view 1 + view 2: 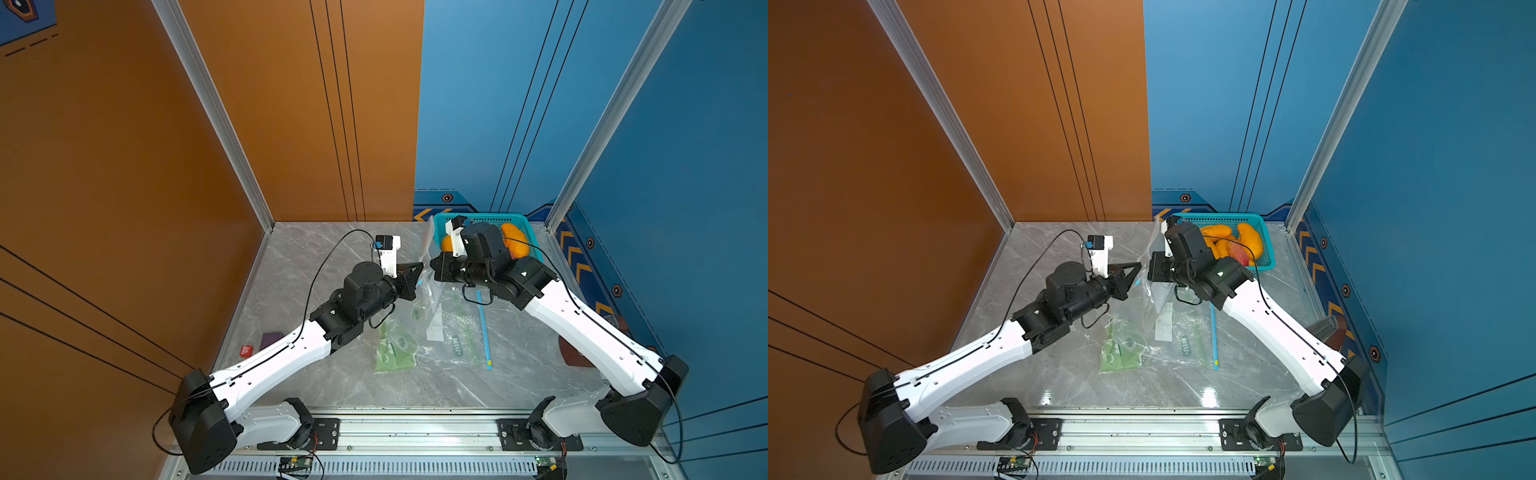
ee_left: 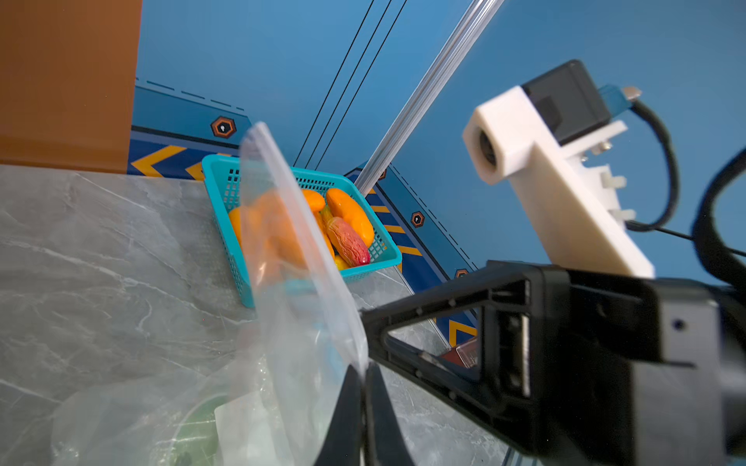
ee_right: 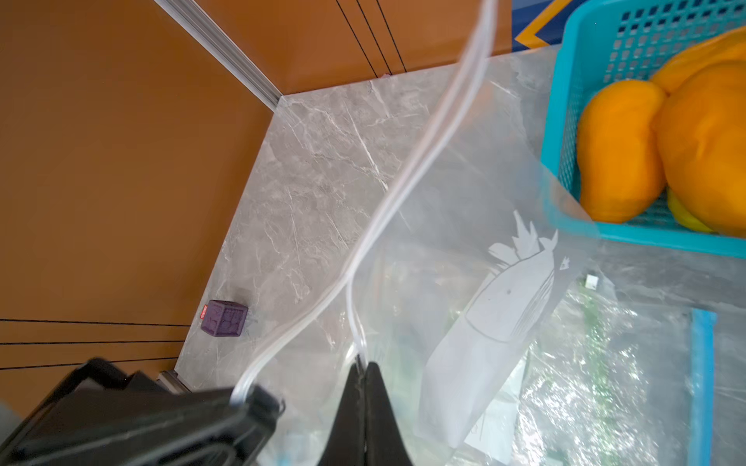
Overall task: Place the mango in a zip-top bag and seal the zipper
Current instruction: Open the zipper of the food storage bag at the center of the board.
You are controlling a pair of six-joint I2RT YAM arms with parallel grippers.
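Mango [image 1: 1250,243]: lay in the teal basket [image 1: 1221,216] among other fruit; not yet bagged.
Zip-top bag [image 3: 484,226]: held up off the surface [image 1: 1059,374], just beside the basket; its two lips were slightly parted.
Left end effector [image 2: 365,373]: clamped on one lip.
Right end effector [image 3: 365,365]: clamped on the other lip.
Progress: early, by appearance. The bag was gripped for opening; loading and sealing were left to do.
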